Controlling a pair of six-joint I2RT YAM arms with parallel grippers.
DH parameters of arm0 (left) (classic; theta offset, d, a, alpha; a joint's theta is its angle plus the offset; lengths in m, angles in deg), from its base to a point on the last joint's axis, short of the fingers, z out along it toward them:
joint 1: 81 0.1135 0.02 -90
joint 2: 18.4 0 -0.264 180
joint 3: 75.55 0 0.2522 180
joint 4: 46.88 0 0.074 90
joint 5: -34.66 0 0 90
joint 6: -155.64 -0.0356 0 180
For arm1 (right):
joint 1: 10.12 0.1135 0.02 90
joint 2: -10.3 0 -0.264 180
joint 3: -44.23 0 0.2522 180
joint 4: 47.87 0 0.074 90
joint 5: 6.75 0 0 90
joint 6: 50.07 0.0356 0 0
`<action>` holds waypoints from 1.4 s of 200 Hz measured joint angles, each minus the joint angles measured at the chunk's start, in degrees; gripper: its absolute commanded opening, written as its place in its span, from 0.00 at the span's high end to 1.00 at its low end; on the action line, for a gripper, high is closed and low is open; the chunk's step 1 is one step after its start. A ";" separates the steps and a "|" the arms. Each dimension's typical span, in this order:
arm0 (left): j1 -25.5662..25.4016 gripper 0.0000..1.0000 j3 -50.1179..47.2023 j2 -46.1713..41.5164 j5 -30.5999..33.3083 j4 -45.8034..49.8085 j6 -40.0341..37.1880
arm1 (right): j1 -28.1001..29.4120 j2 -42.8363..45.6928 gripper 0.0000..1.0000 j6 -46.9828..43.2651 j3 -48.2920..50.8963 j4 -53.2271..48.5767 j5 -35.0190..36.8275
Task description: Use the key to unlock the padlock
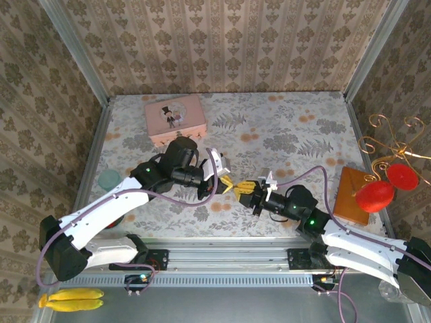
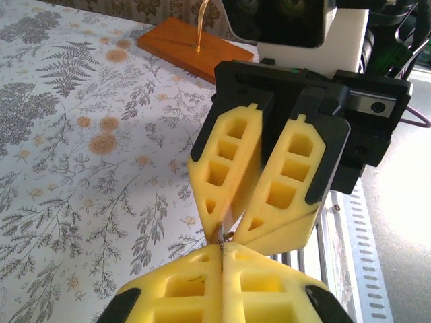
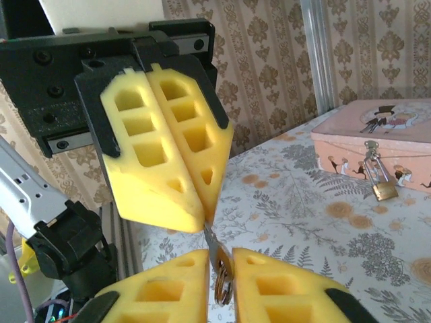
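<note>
The key is a thin metal sliver with a ring on its head, held in the air between both grippers. My left gripper is shut on the key's thin end. Opposite it, tip to tip, my right gripper is partly open around the key's head. From above, the left gripper and right gripper meet over the table's near middle. The small brass padlock hangs on the front of the pink tin, well away from both grippers.
The pink tin stands at the back left. A wooden base with a wire stand and red balls sits at the right edge. A teal disc lies at the left. A metal rail runs along the front.
</note>
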 measured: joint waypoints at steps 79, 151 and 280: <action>-0.02 1.00 0.00 0.00 -0.61 0.52 -0.44 | -0.11 -0.42 0.83 0.02 -1.16 -1.38 -1.73; 0.00 1.00 0.09 0.00 -0.52 1.29 -0.44 | -0.26 -0.57 1.00 -0.20 -1.33 -2.01 -2.40; 13.64 0.41 -3.04 -6.47 17.33 -9.07 14.29 | -1.97 5.70 1.00 -1.14 -3.37 -12.59 7.28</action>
